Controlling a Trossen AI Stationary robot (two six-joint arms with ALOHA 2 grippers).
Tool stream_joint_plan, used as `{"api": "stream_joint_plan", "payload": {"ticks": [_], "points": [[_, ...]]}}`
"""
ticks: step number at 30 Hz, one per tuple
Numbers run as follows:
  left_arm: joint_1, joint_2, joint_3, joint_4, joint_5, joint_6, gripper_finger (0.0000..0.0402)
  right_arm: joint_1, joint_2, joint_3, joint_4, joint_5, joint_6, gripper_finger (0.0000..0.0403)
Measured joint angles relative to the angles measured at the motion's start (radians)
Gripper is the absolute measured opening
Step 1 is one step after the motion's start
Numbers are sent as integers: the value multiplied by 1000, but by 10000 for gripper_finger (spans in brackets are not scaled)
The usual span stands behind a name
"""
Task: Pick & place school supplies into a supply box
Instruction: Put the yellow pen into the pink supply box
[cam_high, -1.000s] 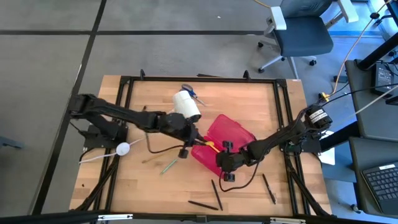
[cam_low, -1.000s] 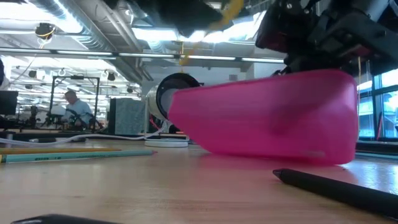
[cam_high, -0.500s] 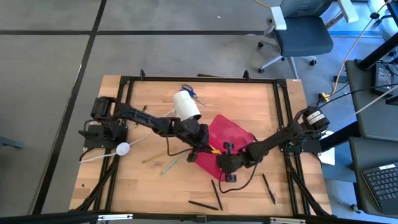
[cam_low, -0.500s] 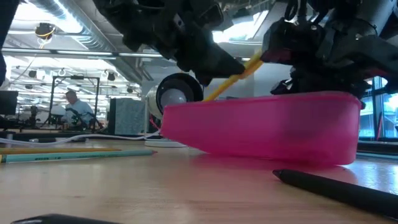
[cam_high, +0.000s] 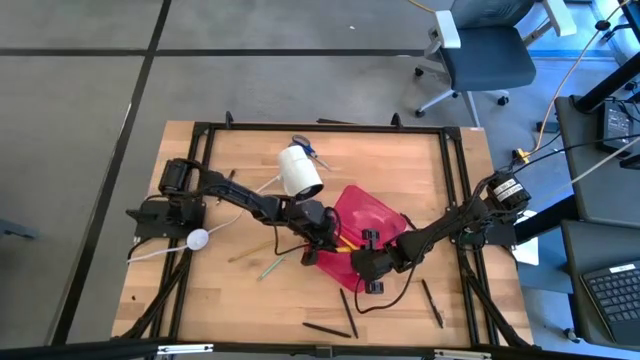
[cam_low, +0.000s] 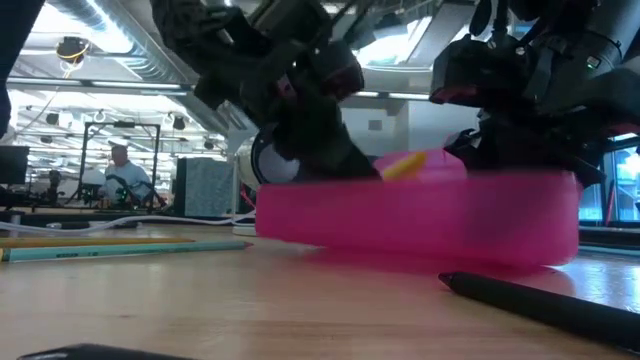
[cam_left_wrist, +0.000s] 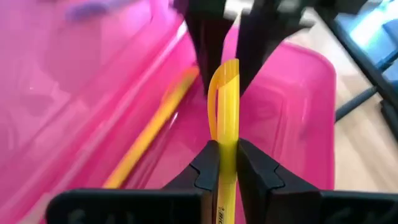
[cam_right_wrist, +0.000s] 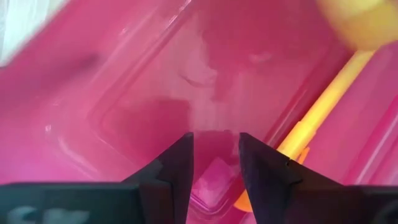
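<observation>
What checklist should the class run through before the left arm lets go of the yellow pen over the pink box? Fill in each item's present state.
1. Left fingers clamped on the yellow pen: ok.
2. Pen tip above the open supply box, not the bare table: ok.
3. Right gripper gripping the box wall to steady it: not ok; it is part open over the inside of the box.
4. Box resting flat on the table: cannot tell; the low view is blurred along its base.
5. Room inside for the pen: ok; only one other yellow pencil shows inside.
6. All supplies packed: not ok; black pens and a green pencil lie on the table.
</observation>
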Motion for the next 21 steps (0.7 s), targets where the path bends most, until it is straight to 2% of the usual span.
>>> {"api": "stream_joint_plan", "payload": {"ticks": [8, 16, 21], "points": [[0, 61, 0, 1, -3, -5, 28, 3, -12, 0, -3, 5, 22, 131], [1, 82, 0, 1, -24, -13, 27, 41, -92, 0, -1, 123, 20, 131], [1, 89, 1, -6, -95, -94, 27, 91, -167, 0, -2, 175, 34, 131]]}}
